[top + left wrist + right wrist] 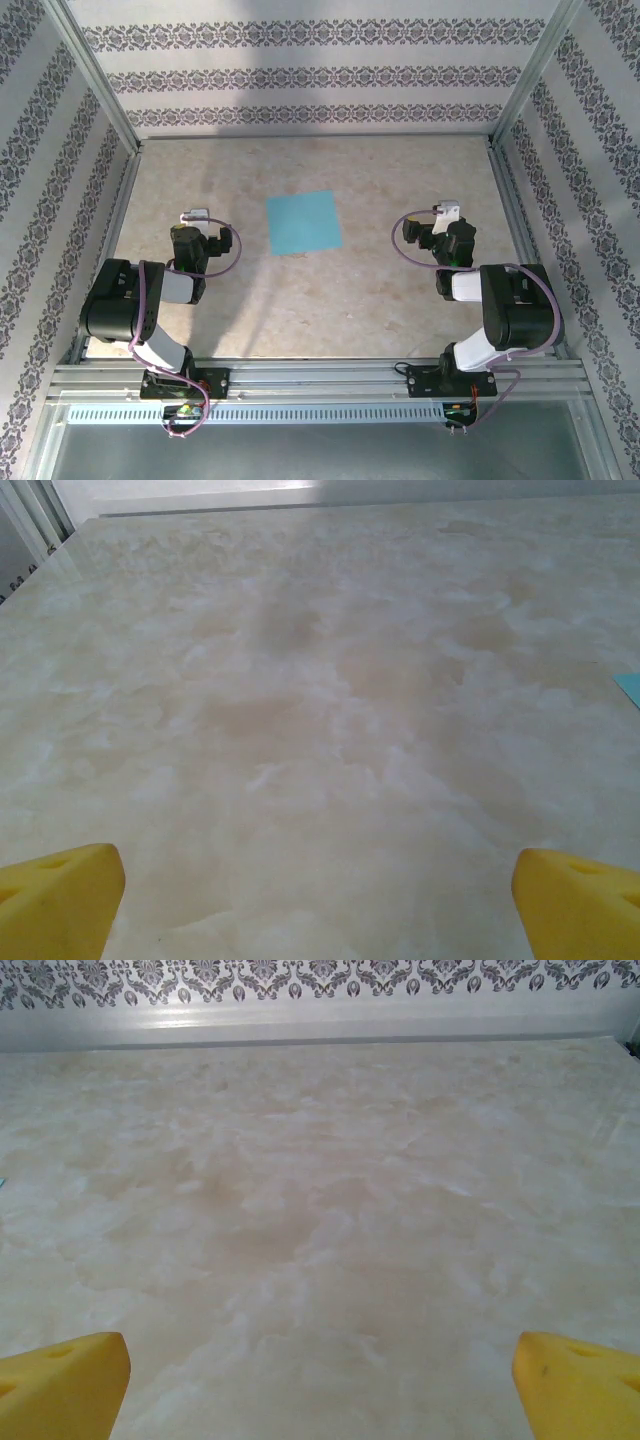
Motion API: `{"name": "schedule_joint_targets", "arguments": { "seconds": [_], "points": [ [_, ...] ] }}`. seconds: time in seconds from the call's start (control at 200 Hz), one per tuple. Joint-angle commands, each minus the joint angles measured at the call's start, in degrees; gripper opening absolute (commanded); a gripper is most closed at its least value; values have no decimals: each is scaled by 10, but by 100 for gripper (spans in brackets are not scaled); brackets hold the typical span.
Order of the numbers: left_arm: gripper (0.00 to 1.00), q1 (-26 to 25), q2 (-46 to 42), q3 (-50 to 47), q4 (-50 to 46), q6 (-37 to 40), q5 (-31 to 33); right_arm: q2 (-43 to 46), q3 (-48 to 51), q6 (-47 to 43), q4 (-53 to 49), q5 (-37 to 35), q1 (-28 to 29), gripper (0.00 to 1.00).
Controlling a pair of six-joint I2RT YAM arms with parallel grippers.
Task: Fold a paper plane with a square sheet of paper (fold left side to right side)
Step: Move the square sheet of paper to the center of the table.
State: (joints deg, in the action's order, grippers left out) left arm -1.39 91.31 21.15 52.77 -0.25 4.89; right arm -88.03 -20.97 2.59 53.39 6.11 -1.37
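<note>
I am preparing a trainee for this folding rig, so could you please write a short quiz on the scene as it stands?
1. True or false: the square sheet of paper lies flat and unfolded on the table.
2. Where is the sheet? A) between the left end effector and the right end effector, touching neither; B) gripped by the left end effector; C) pinned under the right end effector.
3. Fill in: both end effectors' jaws stand ____.
Key: 1 true; 2 A; 3 open.
</note>
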Motion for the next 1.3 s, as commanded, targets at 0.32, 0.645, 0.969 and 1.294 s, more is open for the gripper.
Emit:
{"name": "schedule_joint_targets", "arguments": {
  "seconds": [0.32,0.645,0.969,1.294],
  "points": [
    [100,6,0,6,29,-1,-6,3,-5,-6,15,5,0,98],
    [100,6,0,6,28,-3,-7,2,-5,-5,15,6,-1,98],
    [100,5,-94,21,-76,-12,30,113,-12,26,-95,-59,-6,98],
    [100,4,-205,211,-459,-222,-49,332,-79,151,-417,-15,-27,98]
  ]
}}
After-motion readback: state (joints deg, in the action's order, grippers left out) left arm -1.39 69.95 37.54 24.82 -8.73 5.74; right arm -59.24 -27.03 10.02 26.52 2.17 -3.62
